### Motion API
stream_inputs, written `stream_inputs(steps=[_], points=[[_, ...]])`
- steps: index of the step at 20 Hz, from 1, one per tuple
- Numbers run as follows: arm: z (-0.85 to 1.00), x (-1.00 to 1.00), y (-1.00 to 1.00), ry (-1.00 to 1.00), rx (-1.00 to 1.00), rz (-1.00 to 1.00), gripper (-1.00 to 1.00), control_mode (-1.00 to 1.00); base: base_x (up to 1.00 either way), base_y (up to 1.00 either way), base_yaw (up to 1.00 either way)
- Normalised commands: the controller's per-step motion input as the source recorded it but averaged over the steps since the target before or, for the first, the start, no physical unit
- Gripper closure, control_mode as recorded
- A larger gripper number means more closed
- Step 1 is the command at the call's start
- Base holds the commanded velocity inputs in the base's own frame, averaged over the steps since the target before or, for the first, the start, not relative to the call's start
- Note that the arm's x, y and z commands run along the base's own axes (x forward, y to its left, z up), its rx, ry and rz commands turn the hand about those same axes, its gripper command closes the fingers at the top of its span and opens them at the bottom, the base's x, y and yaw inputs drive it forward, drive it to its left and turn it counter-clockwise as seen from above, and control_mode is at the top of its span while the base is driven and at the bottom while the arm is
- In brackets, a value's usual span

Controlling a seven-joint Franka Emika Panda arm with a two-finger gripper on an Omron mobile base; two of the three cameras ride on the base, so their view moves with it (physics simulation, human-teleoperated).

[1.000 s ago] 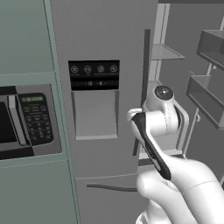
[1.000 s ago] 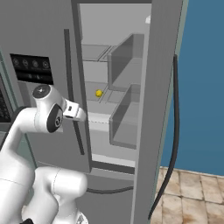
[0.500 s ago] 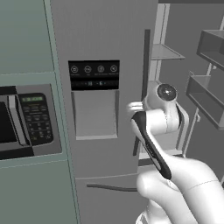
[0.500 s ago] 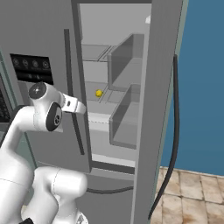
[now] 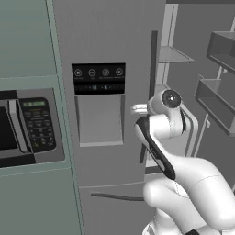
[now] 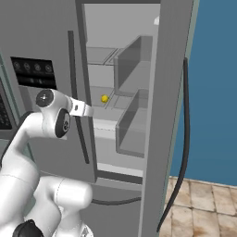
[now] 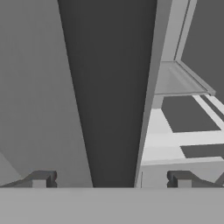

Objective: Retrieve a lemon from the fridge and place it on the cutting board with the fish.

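lemon [image 6: 104, 98] on fridge [image 6: 115, 69] shelf looks light, firm, smooth-skinned, prob rolls; pinch across widest part; gripper [image 7: 111, 179] fingers spread apart w/ fridge's dark bar handle between.

The gripper [image 7: 111, 179], fingers spread, straddles the fridge's [image 7: 35, 87] dark bar handle [image 7: 109, 87].

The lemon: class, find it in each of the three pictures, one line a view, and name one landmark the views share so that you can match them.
Left base view: not in this picture.
Right base view: the lemon lies on a pale shelf inside the open fridge, left of centre.
Hand view: not in this picture.
Shared landmark: the dark bar handle on the closed door.
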Motion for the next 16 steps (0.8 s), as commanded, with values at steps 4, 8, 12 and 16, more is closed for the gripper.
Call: stream_inputs(steps=[4,8,12,16], points=[[-0.03,0.38,0.00,0.00,-0.02,-0.01,-1.00,-1.00,0.00,0.00,0.00],[-0.02,0.27,0.00,-0.06,-0.01,0.00,-1.00,-1.00,0.00,0.00,0.00],[0.00,0.09,0.00,-0.02,0.00,0.00,-1.00,-1.00,0.00,0.00,0.00],[0.00,0.04,0.00,0.00,0.00,0.00,1.00,-1.00,0.00,0.00,0.00]])
